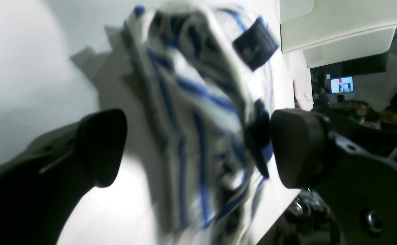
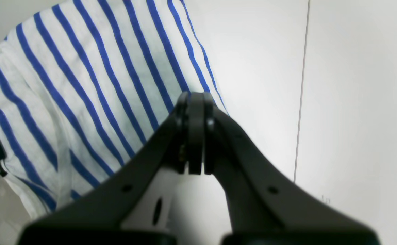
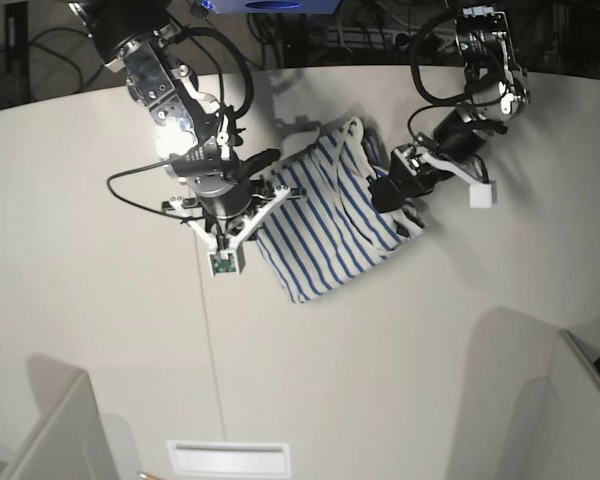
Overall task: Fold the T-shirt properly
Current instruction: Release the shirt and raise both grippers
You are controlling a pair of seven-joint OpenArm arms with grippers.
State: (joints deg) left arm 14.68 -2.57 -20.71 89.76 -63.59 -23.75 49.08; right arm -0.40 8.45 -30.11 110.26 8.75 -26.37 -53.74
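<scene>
Right gripper (image 2: 195, 136) shut above T-shirt (image 3: 325, 220) edge, left gripper (image 1: 198, 149) gaping beside collar: mid-fold; you next lay cloth flat.

The T-shirt (image 1: 198, 112) is motion-blurred in the left wrist view, its lower folds cut off.

A smooth white tabletop (image 3: 100, 330) with a thin dark seam (image 3: 212, 350) fills the scene; tangled black cables (image 3: 40, 45) lie beyond its far edge.
</scene>
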